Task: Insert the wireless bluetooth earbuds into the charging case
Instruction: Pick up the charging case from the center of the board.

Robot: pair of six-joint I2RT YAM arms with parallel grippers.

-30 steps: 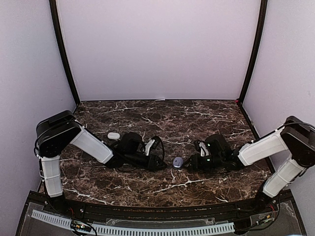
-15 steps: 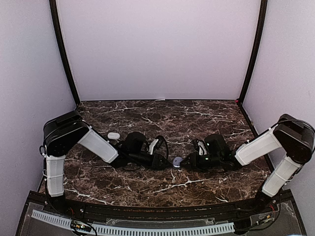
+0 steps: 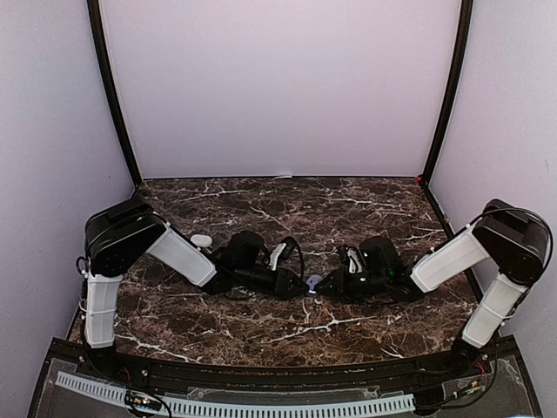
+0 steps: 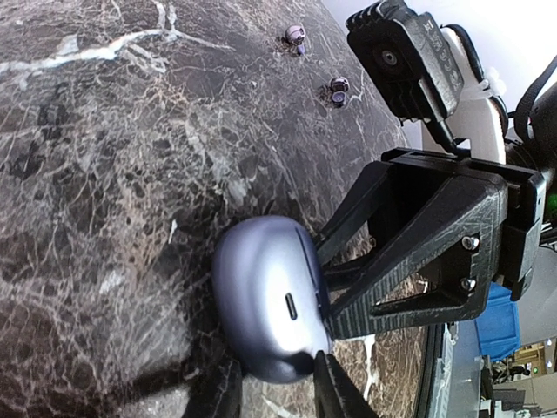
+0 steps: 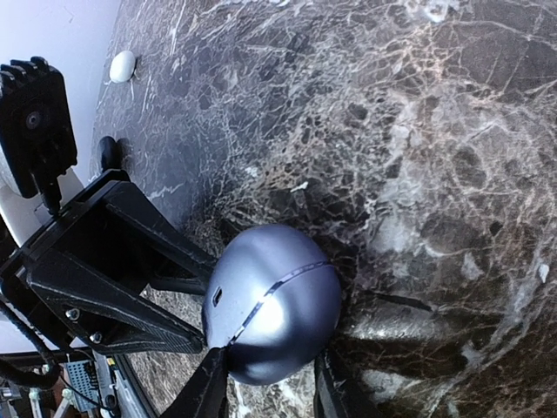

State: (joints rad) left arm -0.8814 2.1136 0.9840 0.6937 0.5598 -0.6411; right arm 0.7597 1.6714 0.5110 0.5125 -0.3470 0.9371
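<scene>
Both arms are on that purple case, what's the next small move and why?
Probably open the purple case: the left gripper and right gripper both pinch it, its seam looks shut, and two earbuds lie loose on the table. One arm should likely steady it while the other lifts one half.

You are in a lab robot cell, not a home. Evidence: plain pale panels (image 3: 278, 87) close three sides, black posts (image 3: 113, 96) stand at the corners, the left arm (image 3: 178, 254) and right arm (image 3: 444, 263) are mounted at the near edge of a marble-patterned tabletop (image 3: 287, 205), with bare wiring (image 3: 470, 383) and a perforated strip (image 3: 235, 406) along the front
</scene>
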